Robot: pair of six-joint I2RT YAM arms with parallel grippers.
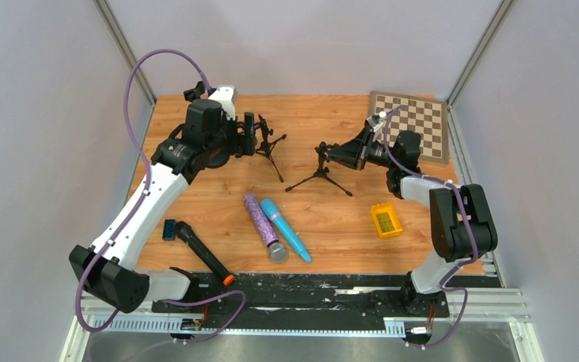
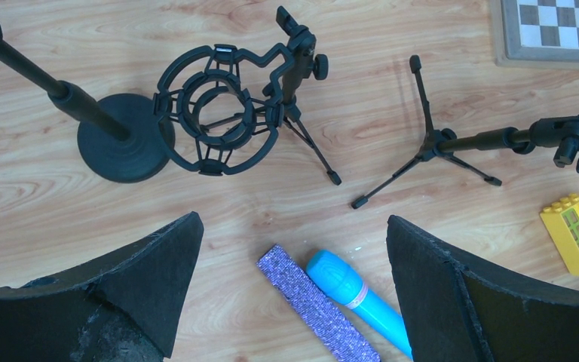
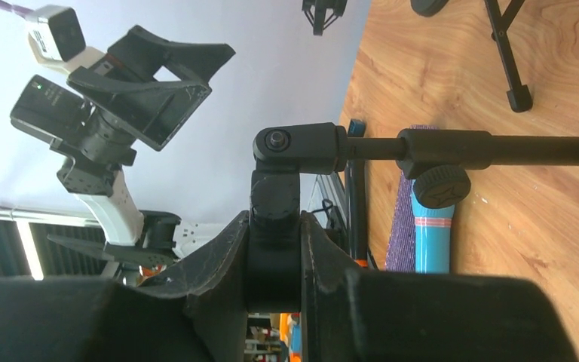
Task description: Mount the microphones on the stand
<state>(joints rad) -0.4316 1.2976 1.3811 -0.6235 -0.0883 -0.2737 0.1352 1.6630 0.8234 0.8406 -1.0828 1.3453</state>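
Observation:
Three microphones lie on the wooden table near its front: a glittery purple one [image 1: 262,225], a light-blue one [image 1: 286,230] touching it, and a black one [image 1: 203,253] with an orange ring to the left. My right gripper [image 1: 335,154] is shut on the black swivel head [image 3: 275,226] of a small tripod stand [image 1: 320,175], whose pole stands upright. My left gripper [image 1: 250,136] hangs open with nothing in it, high above the purple microphone [image 2: 317,309] and the blue one [image 2: 354,294]. A shock-mount tripod stand [image 2: 219,113] stands just beyond it.
A round-base stand [image 2: 124,136] is at the far left. A chessboard [image 1: 411,124] lies at the back right corner. A yellow brick [image 1: 385,220] sits right of the microphones and a blue brick [image 1: 169,229] by the black one.

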